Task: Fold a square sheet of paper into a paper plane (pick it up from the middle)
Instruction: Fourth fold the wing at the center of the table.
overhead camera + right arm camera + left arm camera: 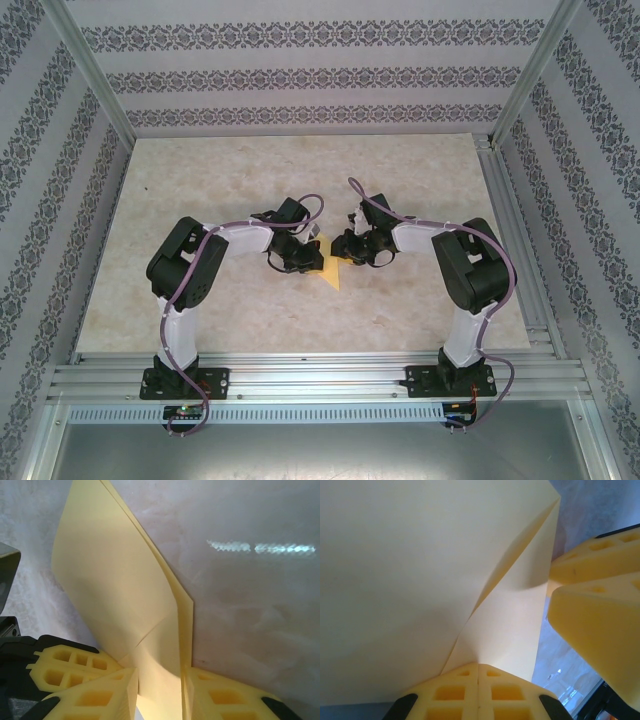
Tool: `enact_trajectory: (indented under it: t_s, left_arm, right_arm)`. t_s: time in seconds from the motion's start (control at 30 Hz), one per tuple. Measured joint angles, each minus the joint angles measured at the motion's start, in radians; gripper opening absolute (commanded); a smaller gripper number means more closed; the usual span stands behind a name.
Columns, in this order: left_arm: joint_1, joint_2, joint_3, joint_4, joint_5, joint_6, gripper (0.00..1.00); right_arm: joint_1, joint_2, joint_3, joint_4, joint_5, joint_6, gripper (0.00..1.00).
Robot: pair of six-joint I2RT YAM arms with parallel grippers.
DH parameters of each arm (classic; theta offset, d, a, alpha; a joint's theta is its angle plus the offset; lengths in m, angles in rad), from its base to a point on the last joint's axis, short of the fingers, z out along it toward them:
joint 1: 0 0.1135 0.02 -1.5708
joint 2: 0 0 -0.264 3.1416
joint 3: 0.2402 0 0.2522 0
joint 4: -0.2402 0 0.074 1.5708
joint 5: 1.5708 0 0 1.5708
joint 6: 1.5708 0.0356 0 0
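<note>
The pale-yellow sheet of paper [333, 270] is held up off the table between the two grippers, partly folded, with a diagonal crease and doubled layers [420, 580]. My left gripper [308, 256] is shut on its lower edge, fingertips pressed together on the paper [479, 666]. My right gripper [347, 250] faces it from the right. Its jaws stand apart around the paper's folded edge [160, 672], and the layers [115, 590] lie against the right-hand finger [220, 695]. The right gripper's yellow fingers [600, 615] show in the left wrist view, close beside the paper.
The beige marbled table [300, 170] stretches away behind and to both sides of the grippers. Aluminium rails [320, 375] run along the near edge, and frame posts with patterned walls [300, 75] close in the sides and back.
</note>
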Motion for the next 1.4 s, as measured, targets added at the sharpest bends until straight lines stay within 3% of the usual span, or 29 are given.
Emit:
enact_trajectory:
  t_s: [0.13,0.4,0.8,1.0,1.1,1.27,1.4]
  left_arm:
    - [0.0,0.0,0.001,0.0,-0.001,0.0,0.03]
    - [-0.001,0.0,0.001,0.0,-0.003,-0.001,0.03]
    - [-0.001,0.0,0.001,0.001,-0.003,-0.004,0.03]
    - [-0.001,0.0,0.001,0.006,-0.003,-0.025,0.04]
    - [-0.001,0.0,0.001,0.008,-0.003,-0.036,0.06]
    - [-0.001,-0.001,-0.002,0.042,-0.012,-0.079,0.14]
    - [-0.001,-0.021,-0.022,0.09,-0.014,-0.137,0.3]
  right_arm:
    - [0.0,0.0,0.0,0.0,0.0,0.002,0.2]
    - [0.001,-0.023,-0.003,0.003,-0.004,0.003,0.21]
    - [0.038,-0.094,-0.158,0.127,-0.012,0.036,0.22]
    - [0.058,-0.109,-0.22,0.193,-0.008,0.037,0.16]
    - [0.077,-0.119,-0.246,0.21,0.008,0.033,0.1]
    - [0.092,-0.154,-0.298,0.253,0.058,0.027,0.1]
    - [0.105,-0.19,-0.34,0.293,0.117,0.024,0.1]
